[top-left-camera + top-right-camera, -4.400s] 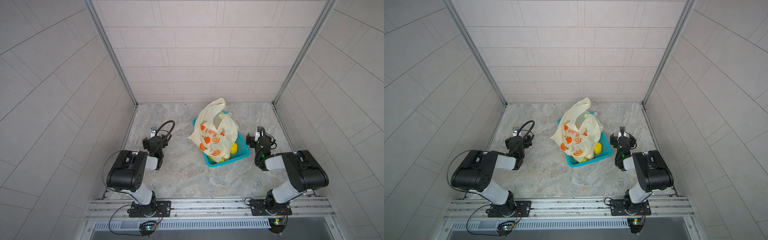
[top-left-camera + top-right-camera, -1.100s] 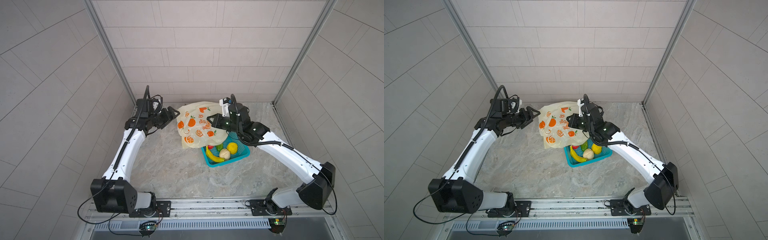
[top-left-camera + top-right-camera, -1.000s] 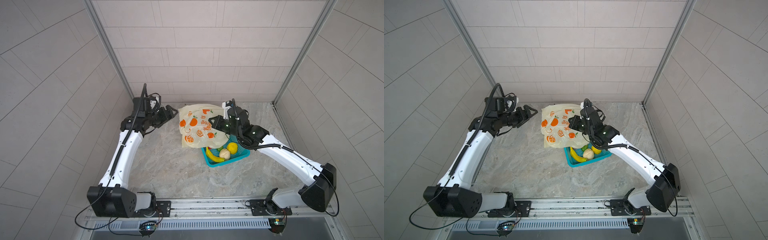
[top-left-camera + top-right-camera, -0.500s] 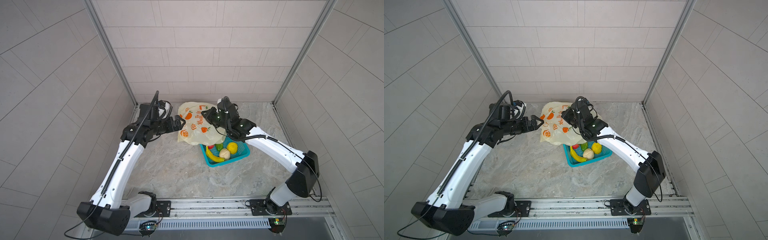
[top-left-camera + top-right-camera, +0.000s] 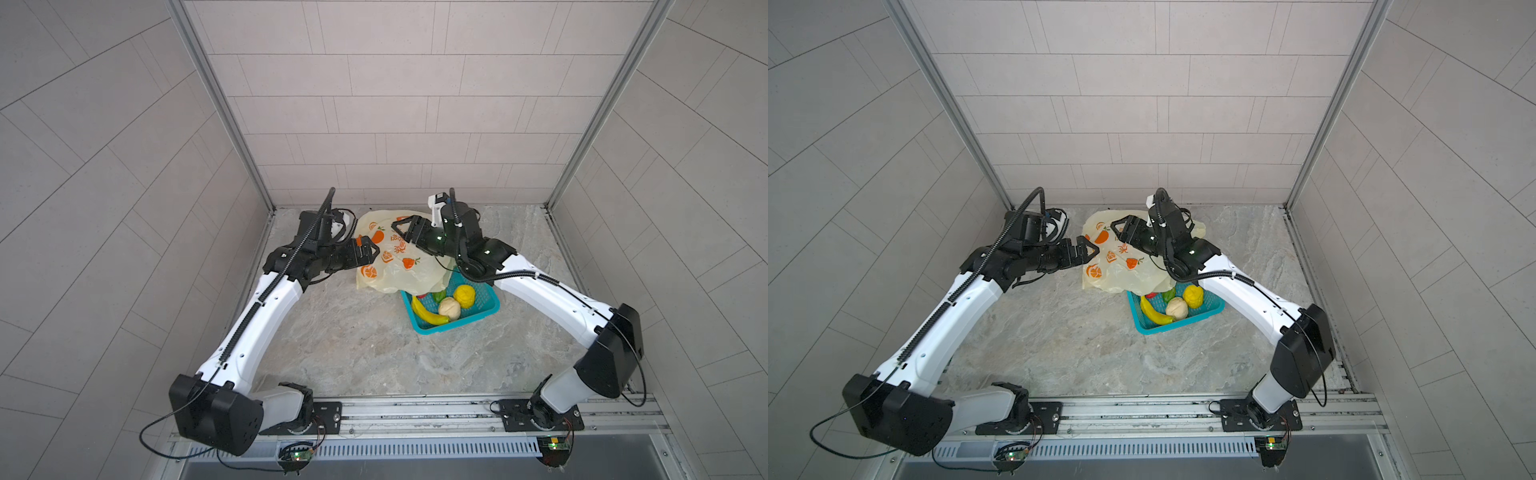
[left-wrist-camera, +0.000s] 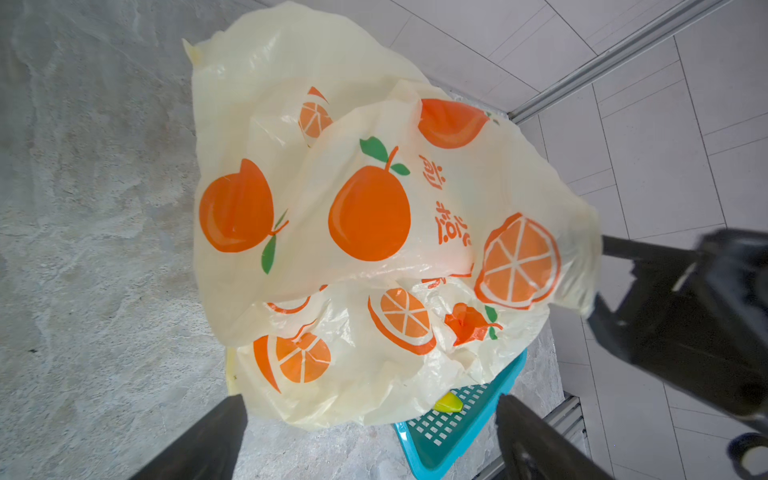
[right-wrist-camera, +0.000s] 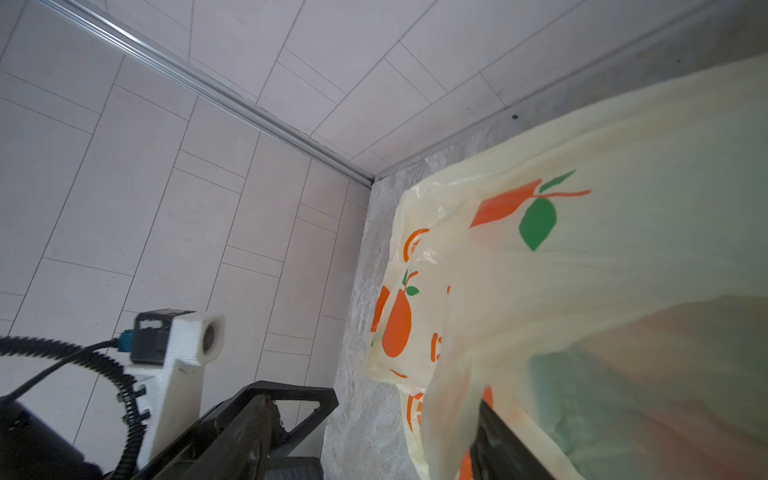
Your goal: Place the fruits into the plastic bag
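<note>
**Bag slumped btwn both grippers, fruit in basket**

The plastic bag [image 5: 399, 274] [image 5: 1125, 278] lies crumpled on the marble-look tabletop [image 5: 353, 345] near the back wall. Its near edge is draped over the far end of the teal mesh basket [image 5: 457, 326] [image 5: 1167, 330].

L gripper [image 5: 368, 250] [image 5: 1088, 251] sits at the bag's left edge w/ jaws wide. In the left wrist view its two fingers stand far apart [image 6: 370, 401] w/ nothing pinched. Bag [image 6: 374, 208] and basket corner [image 6: 436, 453] lie beyond them. Contact w/ the film: can't tell.

R gripper [image 5: 405, 232] [image 5: 1125, 230] hangs over the bag's back part. In the left wrist view it's blurred, but the jaws stand apart at the bag's edge. In the right wrist view, bag film [image 7: 623, 249] hangs in front of one finger [image 7: 498, 440].

Fruits in the basket, in both top views:
- banana [image 5: 428, 316] [image 5: 1154, 313], along the left side
- beige round fruit [image 5: 449, 308] [image 5: 1176, 308], just beside the banana
- bumpy yellow fruit [image 5: 464, 295] [image 5: 1192, 296], behind the beige one
- green fruit [image 5: 439, 296] [image 5: 1169, 294] and red fruit [image 5: 422, 296] [image 5: 1151, 295], partly under the bag's edge
</note>
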You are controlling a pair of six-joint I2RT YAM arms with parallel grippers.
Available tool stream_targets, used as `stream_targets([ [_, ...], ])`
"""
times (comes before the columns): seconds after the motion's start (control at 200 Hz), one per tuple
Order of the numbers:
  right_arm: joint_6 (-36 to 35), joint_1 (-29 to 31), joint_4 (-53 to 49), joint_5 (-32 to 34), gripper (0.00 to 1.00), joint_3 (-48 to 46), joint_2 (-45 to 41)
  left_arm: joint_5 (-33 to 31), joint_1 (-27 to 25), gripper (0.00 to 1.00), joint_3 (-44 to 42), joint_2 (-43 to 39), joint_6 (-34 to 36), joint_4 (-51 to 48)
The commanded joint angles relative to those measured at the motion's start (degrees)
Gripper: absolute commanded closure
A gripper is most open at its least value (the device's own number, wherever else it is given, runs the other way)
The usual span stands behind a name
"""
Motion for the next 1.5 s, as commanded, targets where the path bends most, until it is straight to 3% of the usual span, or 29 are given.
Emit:
stream_targets([
  [0.0, -8.31, -2.77, -3.11, -0.26, 0.30, -2.05, -6.07, -1.08, -2.06, 0.00, 1.87, 0.98, -0.59, 2.03],
  [0.265, -11.80, -11.53, -8.58, 0.40, 0.34, -9.57, -14.40, -7.26, -10.78, 0.00, 13.17, 7.64, 1.50, 0.06],
  [0.52, -15.66, -14.83, -13.46, 2.46, 0.35, -11.27, -18.56, -27.63, -21.63, 0.00, 34.32, 22.97, 5.96, -10.43],
  [0.721, -14.43, -17.31, -13.50, 0.18, 0.35, -13.27, -20.25, -47.23, -26.55, 0.00, 52.69, 38.33, 8.80, -26.53],
  [0.876, -15.17, -18.69, -13.16, 0.24, 0.35, -15.04, -22.07, -50.85, -27.67, 0.01, 59.03, 44.08, 9.70, -32.58],
  [0.941, -15.65, -18.83, -13.15, 0.31, 0.35, -15.51, -22.39, -52.80, -27.97, 0.09, 60.30, 45.18, 10.00, -34.07],
  [1.021, -15.96, -18.87, -13.15, 0.33, 0.35, -15.93, -22.66, -53.77, -27.89, 0.30, 60.90, 45.79, 10.29, -35.46],
  [1.081, -16.13, -18.87, -13.15, 0.29, 0.35, -16.02, -22.66, -53.99, -27.85, 0.52, 60.74, 45.88, 10.32, -35.88],
  [1.126, -16.29, -18.85, -13.15, 0.06, 0.35, -16.04, -22.58, -54.65, -27.47, 0.74, 60.67, 45.67, 8.53, -36.38],
  [1.186, -16.64, -18.87, -13.07, -0.51, 0.35, -15.88, -22.44, -52.61, -26.08, 0.93, 59.95, 44.50, 6.76, -36.32],
  [1.226, -16.91, -18.87, -13.00, -1.07, 0.35, -15.70, -22.36, -49.15, -24.49, 1.00, 59.07, 42.94, 5.61, -35.72],
  [1.326, -18.17, -18.61, -12.82, -3.74, 0.35, -15.58, -21.95, -34.10, -18.19, 1.00, 51.54, 35.98, 2.72, -29.98],
  [1.416, -20.03, -17.18, -12.91, -6.91, 0.35, -15.37, -20.81, -14.55, -11.44, 1.00, 35.83, 25.96, 1.69, -15.62],
  [1.496, -22.52, -14.59, -13.90, -9.83, 0.35, -14.41, -19.00, -4.24, -6.73, 1.00, 21.06, 17.05, -3.69, -0.97],
])
